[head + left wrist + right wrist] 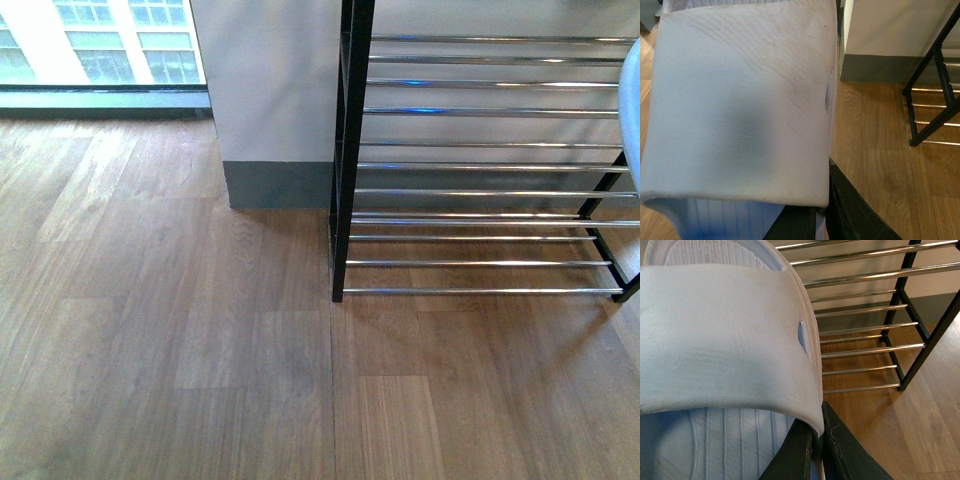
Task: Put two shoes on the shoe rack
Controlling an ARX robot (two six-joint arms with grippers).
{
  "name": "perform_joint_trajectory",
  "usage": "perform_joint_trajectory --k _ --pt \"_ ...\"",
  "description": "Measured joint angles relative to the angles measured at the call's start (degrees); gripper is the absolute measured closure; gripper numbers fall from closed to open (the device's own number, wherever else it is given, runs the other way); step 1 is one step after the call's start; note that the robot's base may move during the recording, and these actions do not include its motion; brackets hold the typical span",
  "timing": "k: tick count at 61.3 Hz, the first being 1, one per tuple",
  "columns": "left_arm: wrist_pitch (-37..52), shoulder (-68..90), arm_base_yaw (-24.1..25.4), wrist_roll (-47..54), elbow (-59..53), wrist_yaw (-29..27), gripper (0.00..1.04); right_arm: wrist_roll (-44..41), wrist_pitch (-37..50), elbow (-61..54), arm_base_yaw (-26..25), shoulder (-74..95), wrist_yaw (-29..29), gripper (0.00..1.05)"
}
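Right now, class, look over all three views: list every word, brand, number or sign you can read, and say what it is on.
None: no readable text in any view.
Pale blue slide in the left tool: plain strap, no logo shows.
Pale blue slide in the right tool: plain strap, ribbed footbed, no print.
Shoe rack: bare bars and black frame, no label.

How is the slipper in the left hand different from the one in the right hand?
The left slide is far from the shoe rack; the right slide is close beside it. The left slide shows only in its wrist view; the right slide's edge peeks into the front view. Both are pale blue and gripped.
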Motion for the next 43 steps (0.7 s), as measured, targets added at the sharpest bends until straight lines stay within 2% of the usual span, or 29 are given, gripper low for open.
perform_joint_trajectory --k 43 --pt "0.0 0.0 0.0 0.0 -0.04 -0.02 1.03 0.02 0.0 -0.07 0.0 0.0 0.02 1.03"
